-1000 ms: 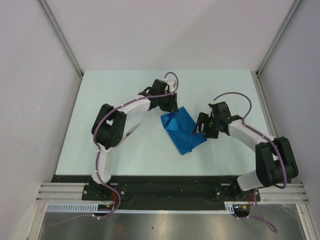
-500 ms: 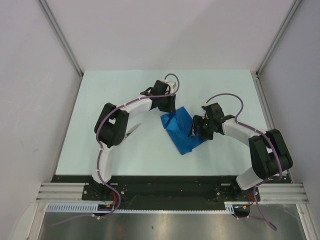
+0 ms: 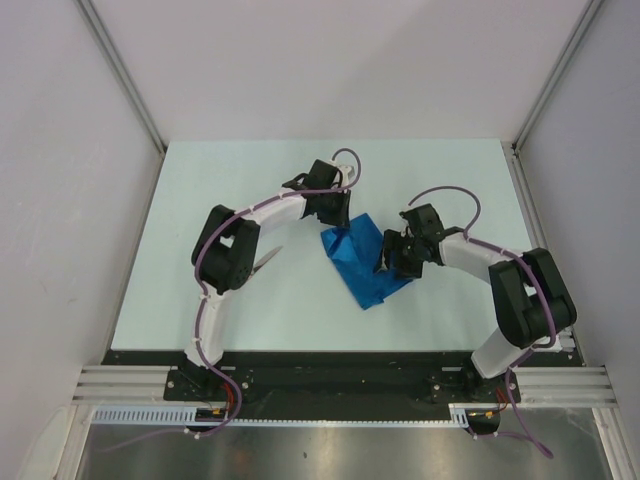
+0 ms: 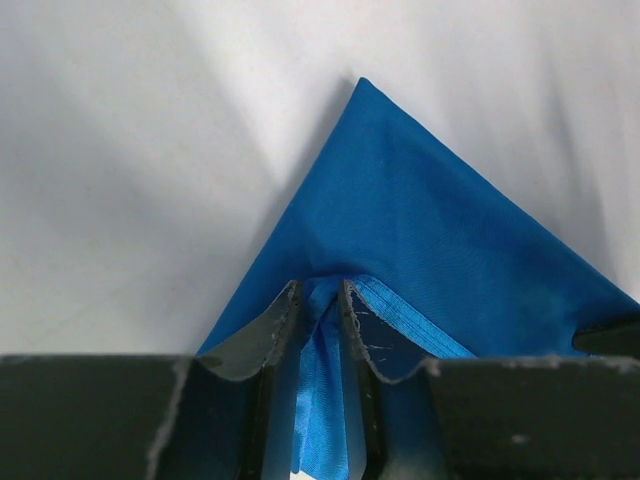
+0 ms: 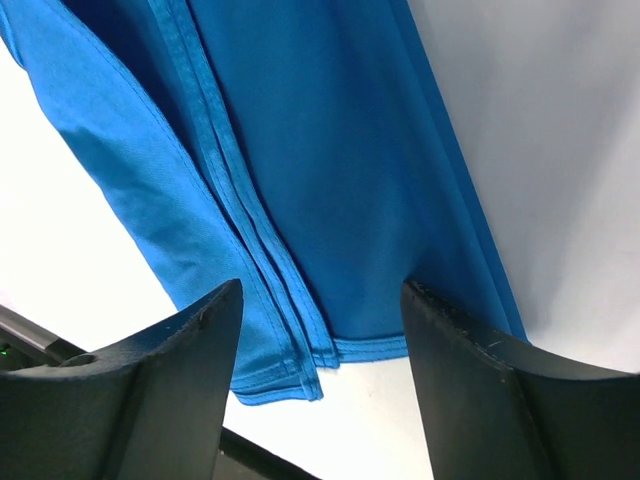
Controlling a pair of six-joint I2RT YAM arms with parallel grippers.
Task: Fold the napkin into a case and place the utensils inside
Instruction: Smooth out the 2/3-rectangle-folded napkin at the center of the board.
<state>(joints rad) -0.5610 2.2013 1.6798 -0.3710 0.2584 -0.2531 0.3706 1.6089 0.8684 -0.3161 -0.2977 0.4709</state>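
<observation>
Centre frame on the counter (image 3: 200, 180), the blue napkin (image 3: 365, 275) lies part-folded. The left end effector (image 4: 320, 300) pinches a raised ridge of cloth, jaws narrow, while the right end effector (image 5: 320, 330) straddles the hemmed edge, jaws wide. Folding appears under way; next, the right likely must close on that hem.

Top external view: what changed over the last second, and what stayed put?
The right pincer slid left, farther over the napkin, with its jaws open. The left pincer pinches a raised fold of the cloth and looks unmoved from above. The napkin's outline stayed about the same.
</observation>
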